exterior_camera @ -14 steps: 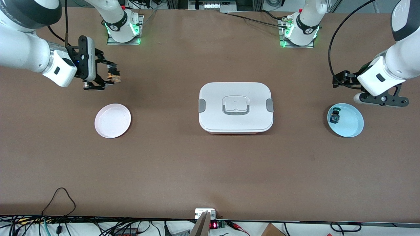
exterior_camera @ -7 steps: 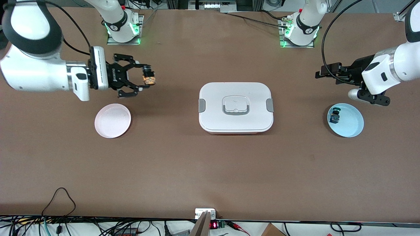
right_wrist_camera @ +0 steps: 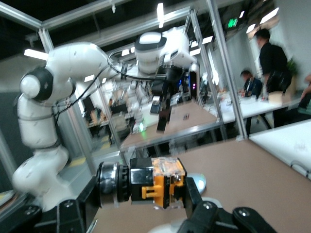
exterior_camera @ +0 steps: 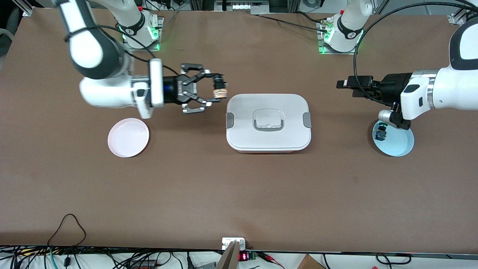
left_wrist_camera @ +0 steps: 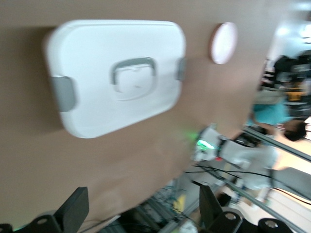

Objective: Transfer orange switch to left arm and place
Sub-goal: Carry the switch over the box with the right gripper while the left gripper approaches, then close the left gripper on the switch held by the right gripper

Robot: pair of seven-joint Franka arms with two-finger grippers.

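1. Pink plate [exterior_camera: 128, 137] — empty, toward the right arm's end of the worktop [exterior_camera: 239, 194]; judged to be where the switch came from.
2. Right pincer [exterior_camera: 216, 93] — pinching the orange switch [exterior_camera: 220, 89], held in the air just beside the box edge. The right wrist view shows its orange band [right_wrist_camera: 156, 186] clamped between the fingers. The forearm lies level and points toward the left arm, a pose that suits a mid-air handover.
3. White lidded box [exterior_camera: 268, 121] — mid-worktop obstacle between the two plates, grey clips at each end.
4. Left pincer [exterior_camera: 345, 86] — spread and empty, tilted about halfway down, aimed toward the box as if to receive.
5. Blue plate [exterior_camera: 397, 140] — carries a blue-teal switch [exterior_camera: 381, 133]; likely destination.
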